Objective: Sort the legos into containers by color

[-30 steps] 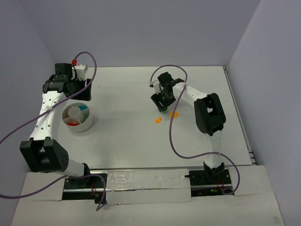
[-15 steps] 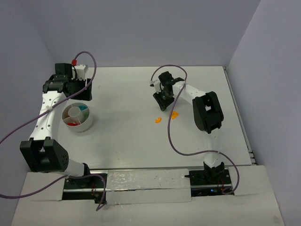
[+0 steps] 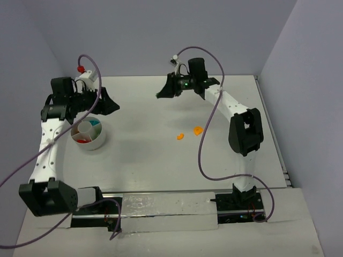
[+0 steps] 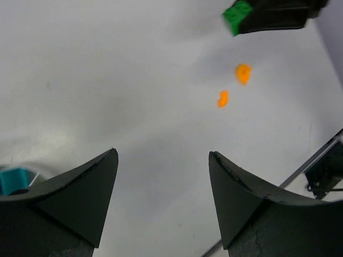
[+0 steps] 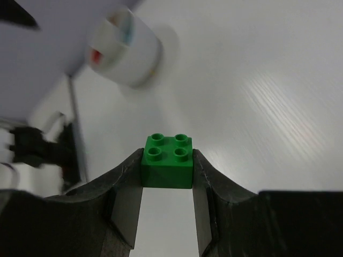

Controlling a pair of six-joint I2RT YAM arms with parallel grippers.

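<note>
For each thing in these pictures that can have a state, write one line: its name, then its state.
Left gripper: open, empty.
Right gripper: shut on green brick.
Green brick: clamped by its sides, studs up, off the table.
Orange pieces: loose on the table, apart, unsorted.
Bowl: upright, holding a cyan piece and a red piece in separate compartments.
</note>
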